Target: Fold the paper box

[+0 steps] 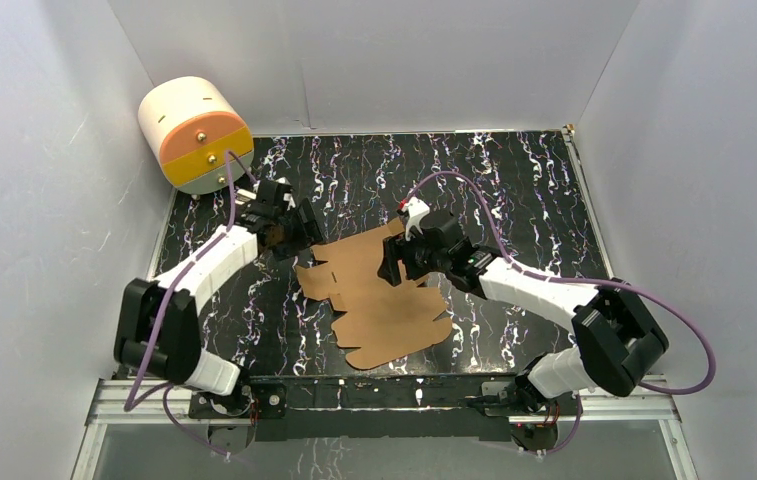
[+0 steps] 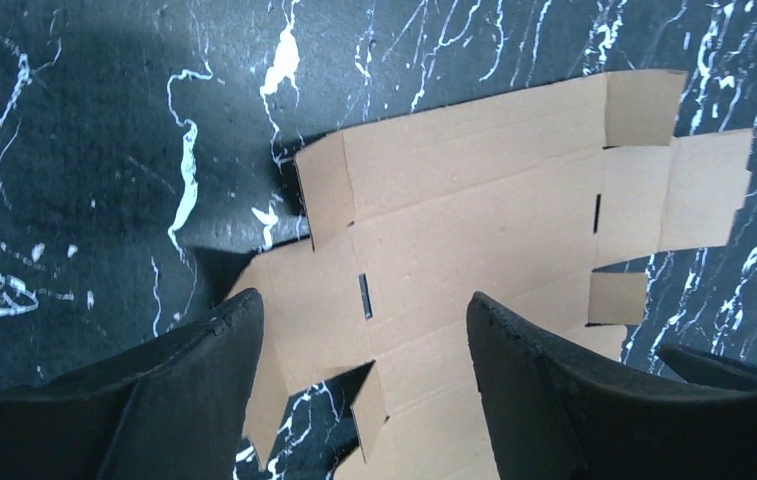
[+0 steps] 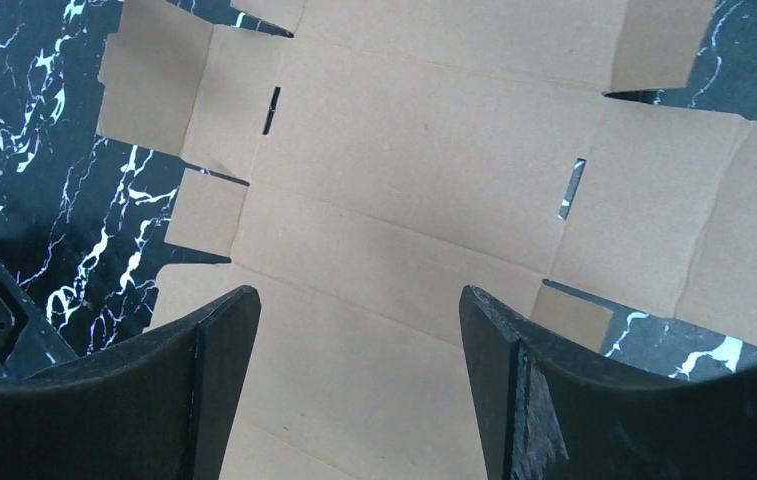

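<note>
The paper box [image 1: 379,300] lies flat as an unfolded brown die-cut sheet, with flaps and creases, on the black marbled table. My left gripper [image 1: 289,232] hovers over the sheet's far left corner. In the left wrist view the left gripper [image 2: 364,300] is open, and the paper box [image 2: 494,210] and a bit of the table show below the gap. My right gripper [image 1: 394,262] hangs over the far right part of the sheet. In the right wrist view the right gripper [image 3: 356,295] is open above the paper box [image 3: 404,150], gripping nothing. The sheet's side flaps lie flat or slightly raised.
A cream, orange and yellow cylindrical drawer unit [image 1: 197,135] stands at the back left corner against the wall. White walls enclose the table [image 1: 514,180] on the left, back and right. The arm bases sit along the near edge.
</note>
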Motion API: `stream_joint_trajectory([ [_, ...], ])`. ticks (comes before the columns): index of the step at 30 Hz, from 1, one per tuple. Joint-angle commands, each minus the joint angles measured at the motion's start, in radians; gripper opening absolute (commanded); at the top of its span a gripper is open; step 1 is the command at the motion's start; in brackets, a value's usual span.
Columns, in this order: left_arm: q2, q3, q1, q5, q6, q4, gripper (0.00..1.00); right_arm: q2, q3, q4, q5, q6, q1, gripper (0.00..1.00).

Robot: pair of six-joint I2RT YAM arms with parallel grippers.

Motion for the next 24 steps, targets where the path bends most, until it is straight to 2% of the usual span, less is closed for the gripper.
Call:
stream_joint_trajectory([
  [1, 0.081, 0.083, 0.027, 0.07, 0.057, -0.017, 0.69, -0.048, -0.018, 0.004, 0.039, -0.009, 0.003, 0.83],
  [9, 0.239, 0.13, 0.052, 0.113, 0.075, -0.01, 0.53, -0.051, -0.016, 0.003, 0.059, -0.027, 0.002, 0.83],
  [12, 0.258, 0.127, 0.054, 0.12, 0.069, 0.004, 0.48, -0.051, -0.012, -0.001, 0.066, -0.037, 0.002, 0.83],
  [16, 0.276, 0.124, 0.054, 0.132, 0.062, 0.025, 0.34, -0.051, -0.001, -0.012, 0.074, -0.051, 0.002, 0.83],
  [24, 0.316, 0.115, 0.054, 0.169, 0.054, 0.071, 0.16, -0.037, 0.036, -0.038, 0.068, -0.075, 0.003, 0.84],
])
